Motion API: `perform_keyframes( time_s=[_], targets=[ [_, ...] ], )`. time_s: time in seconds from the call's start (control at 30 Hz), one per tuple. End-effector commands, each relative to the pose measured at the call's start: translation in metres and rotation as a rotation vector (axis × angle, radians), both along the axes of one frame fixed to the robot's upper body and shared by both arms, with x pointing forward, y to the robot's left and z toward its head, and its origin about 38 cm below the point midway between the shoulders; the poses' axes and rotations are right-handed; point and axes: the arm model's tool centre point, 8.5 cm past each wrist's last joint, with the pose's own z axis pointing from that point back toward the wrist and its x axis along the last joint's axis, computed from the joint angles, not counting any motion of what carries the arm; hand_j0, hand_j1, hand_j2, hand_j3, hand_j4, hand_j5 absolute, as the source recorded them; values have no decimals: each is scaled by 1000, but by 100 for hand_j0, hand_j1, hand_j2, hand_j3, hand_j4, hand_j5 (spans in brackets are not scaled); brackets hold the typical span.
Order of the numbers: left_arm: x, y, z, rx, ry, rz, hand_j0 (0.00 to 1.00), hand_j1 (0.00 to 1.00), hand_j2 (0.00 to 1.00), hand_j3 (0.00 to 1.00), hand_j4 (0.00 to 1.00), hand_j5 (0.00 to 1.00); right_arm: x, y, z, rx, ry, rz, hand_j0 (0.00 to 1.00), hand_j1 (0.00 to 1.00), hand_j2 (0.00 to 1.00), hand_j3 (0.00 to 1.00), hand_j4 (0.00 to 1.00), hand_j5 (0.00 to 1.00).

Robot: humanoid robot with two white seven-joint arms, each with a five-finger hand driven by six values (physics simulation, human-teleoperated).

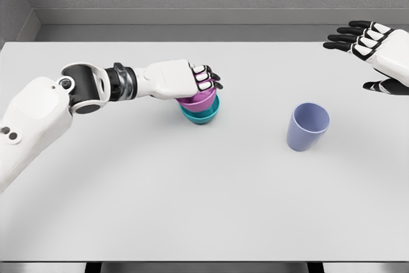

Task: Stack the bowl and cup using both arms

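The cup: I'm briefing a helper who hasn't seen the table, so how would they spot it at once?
On the grey table, look right of centre, apart from the stacked bowls under the left hand. The cup stands alone there, upright and open-topped. It is the only lavender-blue thing; the bowls are magenta and teal.

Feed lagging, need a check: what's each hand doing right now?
Left hand: closed on the purple bowl, nested in the teal bowl.
Right hand: open, empty.
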Motion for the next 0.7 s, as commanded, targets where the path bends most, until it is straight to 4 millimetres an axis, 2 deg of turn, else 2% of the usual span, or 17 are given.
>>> perform_keyframes(
  time_s=[0.0, 0.07, 0.17, 0.23, 0.27, 0.33, 0.67],
  targets=[
    [2, 0, -2, -1, 4, 9, 38, 38, 38, 38, 38, 38, 0, 0, 1, 6, 0, 1, 100, 100, 100, 100, 100, 100],
    [4, 2, -3, 2, 6, 15, 39, 39, 39, 39, 39, 39, 0, 0, 1, 6, 0, 1, 100, 100, 100, 100, 100, 100],
    [3, -2, -3, -1, 8, 10, 52, 52, 52, 52, 52, 52, 0, 0, 1, 4, 0, 0, 100, 100, 100, 100, 100, 100],
    [3, -3, -3, -2, 9, 9, 73, 73, 73, 73, 73, 73, 0, 0, 1, 4, 0, 0, 100, 100, 100, 100, 100, 100],
    [3, -3, -3, -5, 9, 8, 87, 87, 87, 87, 87, 87, 0, 0, 1, 4, 0, 0, 100, 100, 100, 100, 100, 100],
    [3, -3, -3, -5, 9, 8, 97, 97, 97, 97, 97, 97, 0, 0, 1, 4, 0, 0, 100, 100, 100, 100, 100, 100],
    [3, -2, -3, -16, 15, 10, 100, 100, 100, 100, 100, 100, 0, -1, 1, 3, 2, -2, 100, 100, 100, 100, 100, 100]
  ],
)
